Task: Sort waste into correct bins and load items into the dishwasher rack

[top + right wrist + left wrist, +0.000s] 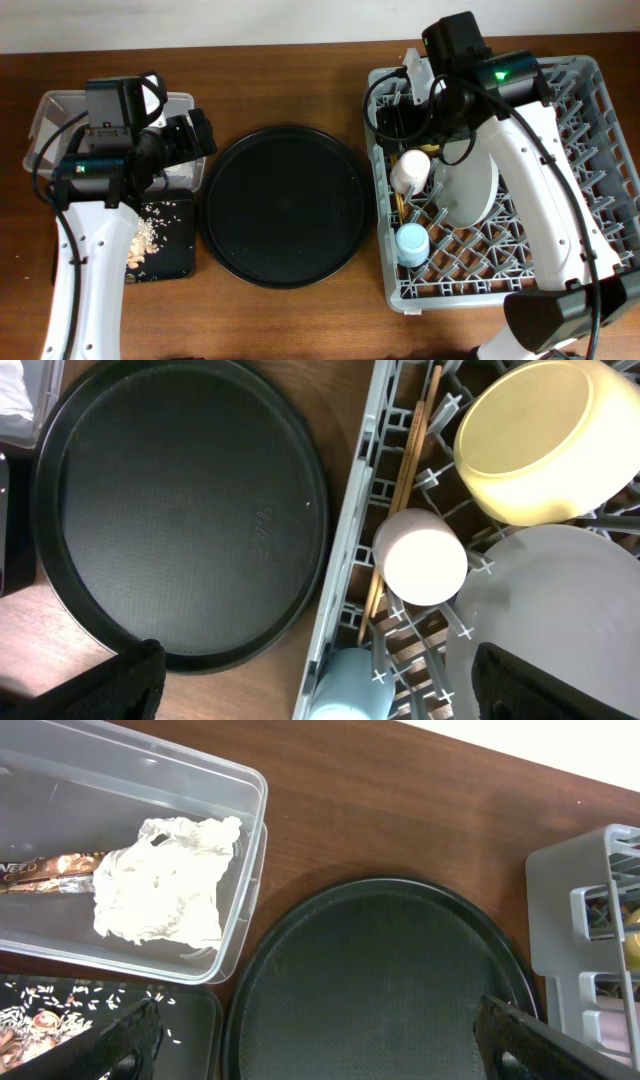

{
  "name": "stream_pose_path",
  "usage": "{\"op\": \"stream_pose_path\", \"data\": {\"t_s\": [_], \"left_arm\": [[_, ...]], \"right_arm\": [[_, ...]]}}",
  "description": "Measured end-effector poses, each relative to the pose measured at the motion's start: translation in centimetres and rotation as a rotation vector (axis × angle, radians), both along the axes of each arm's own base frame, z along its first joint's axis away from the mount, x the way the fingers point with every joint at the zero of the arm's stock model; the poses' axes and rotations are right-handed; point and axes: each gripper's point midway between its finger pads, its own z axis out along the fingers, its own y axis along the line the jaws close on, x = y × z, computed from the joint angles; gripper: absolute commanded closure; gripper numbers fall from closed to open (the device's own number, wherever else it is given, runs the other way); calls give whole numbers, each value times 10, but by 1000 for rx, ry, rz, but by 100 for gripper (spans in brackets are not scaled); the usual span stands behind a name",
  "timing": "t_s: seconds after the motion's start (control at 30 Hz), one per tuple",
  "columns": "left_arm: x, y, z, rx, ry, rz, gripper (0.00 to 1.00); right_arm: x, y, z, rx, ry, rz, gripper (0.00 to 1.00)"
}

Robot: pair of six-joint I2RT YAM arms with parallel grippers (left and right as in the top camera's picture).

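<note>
My left gripper (325,1045) hangs open and empty over the near edge of the clear box (250,790). That bin holds the crumpled white napkin (160,885) and the gold-brown wrapper (50,870). Crumbly food scraps (148,235) lie in the flat black tray (172,255). My right gripper (320,690) is open and empty above the left edge of the grey dishwasher rack (600,150). In the rack sit the yellow bowl (545,440), pink cup (425,560), light blue cup (350,690), pale plate (560,610) and wooden chopsticks (400,490).
A large round black tray (285,205) lies between the bins and the rack with nothing on it. Brown tabletop shows around everything. Both white arms reach in from the front edge.
</note>
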Motion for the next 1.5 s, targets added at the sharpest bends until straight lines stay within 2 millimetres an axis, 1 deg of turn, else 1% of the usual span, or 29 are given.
{"op": "stream_pose_path", "data": {"t_s": [0.07, 0.13, 0.17, 0.2, 0.23, 0.27, 0.3, 0.37, 0.47, 0.53, 0.57, 0.6, 0.63, 0.67, 0.7, 0.77, 0.8, 0.87, 0.93, 1.0, 1.07, 1.1, 1.13, 1.17, 1.23, 1.3, 1.33, 1.4, 1.5], "left_arm": [[0, 0, 0, 0, 0, 0, 1], [0, 0, 0, 0, 0, 0, 1], [0, 0, 0, 0, 0, 0, 1], [0, 0, 0, 0, 0, 0, 1], [0, 0, 0, 0, 0, 0, 1], [0, 0, 0, 0, 0, 0, 1], [0, 0, 0, 0, 0, 0, 1], [0, 0, 0, 0, 0, 0, 1], [0, 0, 0, 0, 0, 0, 1], [0, 0, 0, 0, 0, 0, 1], [0, 0, 0, 0, 0, 0, 1], [0, 0, 0, 0, 1, 0, 1], [0, 0, 0, 0, -1, 0, 1], [0, 0, 0, 0, 0, 0, 1], [0, 0, 0, 0, -1, 0, 1], [0, 0, 0, 0, 1, 0, 1], [0, 0, 0, 0, -2, 0, 1], [0, 0, 0, 0, -1, 0, 1], [1, 0, 1, 0, -3, 0, 1], [0, 0, 1, 1, -3, 1, 1], [0, 0, 0, 0, -1, 0, 1], [0, 0, 1, 1, -2, 0, 1], [0, 0, 1, 0, -2, 0, 1], [0, 0, 1, 0, -2, 0, 1], [0, 0, 1, 0, -2, 0, 1], [0, 0, 1, 0, -2, 0, 1], [0, 0, 1, 0, -2, 0, 1], [0, 0, 1, 0, -2, 0, 1], [0, 0, 0, 0, -1, 0, 1]], "right_arm": [[1, -2, 2, -14, -16, 10, 2], [-1, -9, 10, -42, -48, 8, 2], [-3, -12, 17, -50, -73, 4, 2], [-9, -16, 32, -55, -118, -1, 2], [-21, -22, 59, -47, -195, -6, 2], [-30, -26, 75, -40, -244, -9, 2], [-44, -30, 96, -30, -307, -9, 2], [-65, -39, 126, -19, -406, -19, 1], [-112, -57, 174, 3, -581, -45, 2], [-134, -67, 194, 22, -678, -67, 2], [-146, -75, 201, 27, -727, -90, 2], [-156, -82, 206, 37, -782, -113, 2], [-163, -88, 207, 40, -821, -136, 2], [-171, -95, 204, 41, -859, -162, 2], [-179, -102, 197, 36, -893, -192, 2], [-194, -111, 175, 29, -948, -235, 2], [-202, -115, 160, 27, -977, -251, 2], [-208, -117, 135, 29, -1027, -267, 2], [-209, -118, 115, 34, -1069, -274, 2], [-202, -117, 89, 46, -1120, -272, 2], [-189, -115, 71, 70, -1187, -264, 2], [-178, -113, 67, 99, -1258, -260, 2], [-171, -111, 61, 124, -1292, -260, 2], [-167, -111, 63, 147, -1335, -262, 2], [-158, -109, 58, 197, -1413, -269, 2], [-151, -109, 42, 234, -1421, -282, 2], [-145, -109, 25, 241, -1398, -287, 2], [-140, -109, 8, 252, -1374, -297, 2], [-129, -109, -35, 253, -1280, -315, 2]]}}
